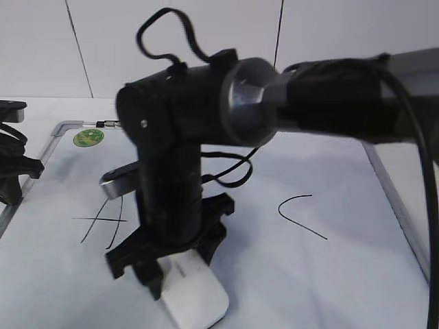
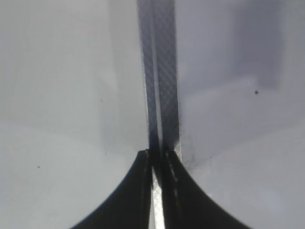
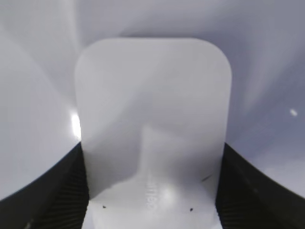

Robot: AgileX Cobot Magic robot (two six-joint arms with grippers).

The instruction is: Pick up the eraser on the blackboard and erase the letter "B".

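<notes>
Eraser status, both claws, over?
Right claw shut on eraser, eraser on blackboard. Left claw shut on the board's frame. Right arm hides the "B" area.

Right arm reaching down, left arm low at the edge

Right claw points downward, jaws clamped either side of the eraser; left claw pinched together.

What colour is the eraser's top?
White, seen best in the right wrist view: the eraser.

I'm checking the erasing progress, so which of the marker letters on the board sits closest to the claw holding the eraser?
The "A", drawn left of the right claw gripping the eraser. The "C" lies farther off to the right; no "B" is visible.
</notes>
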